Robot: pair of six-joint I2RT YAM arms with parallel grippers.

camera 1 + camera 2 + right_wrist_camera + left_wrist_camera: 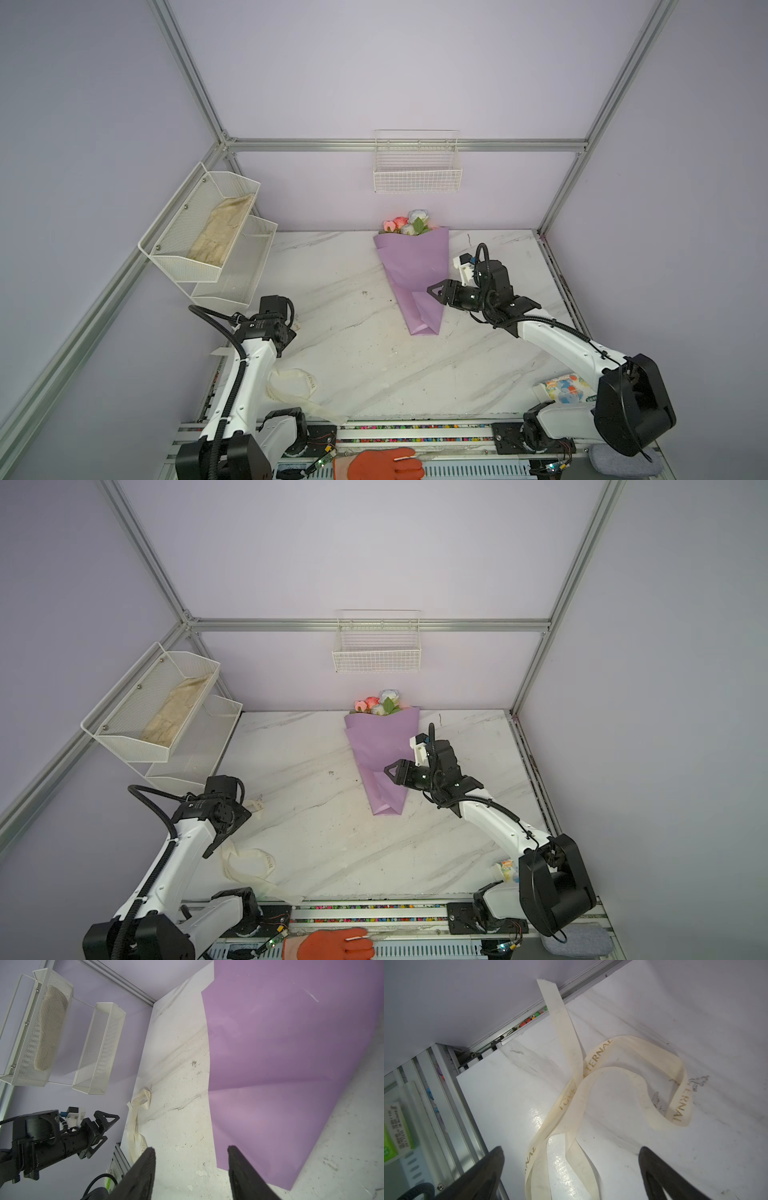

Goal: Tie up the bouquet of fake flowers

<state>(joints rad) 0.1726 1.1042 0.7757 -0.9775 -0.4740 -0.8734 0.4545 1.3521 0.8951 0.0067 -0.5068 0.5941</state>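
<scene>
So the bouquet [415, 278] is lying flat on the white marble-look counter [353, 332], a bit right of the middle in both top views. It's a long cone of smooth matte lilac paper, wide end toward the back wall and narrow folded end pointing to the bottom of the frame, with one crease running across it. The fake flowers [406, 222] poke out of the wide end: small rounded roses in pink, coral, white and pale blue, plus a green leaf.

The right fingers [435, 291] sit at the right edge of the wrap, low on the cone. They're partly spread with nothing pinched between them. In the right wrist view the paper's edge runs between them, but I can't really tell if the tips touch it.

The left fingers [227, 828] are at the lower left of the frame, spread as wide as they go and empty, over a loose cream ribbon [679, 1109]. It's flat and satiny with gold lettering, curling in soft loops on the counter.
</scene>
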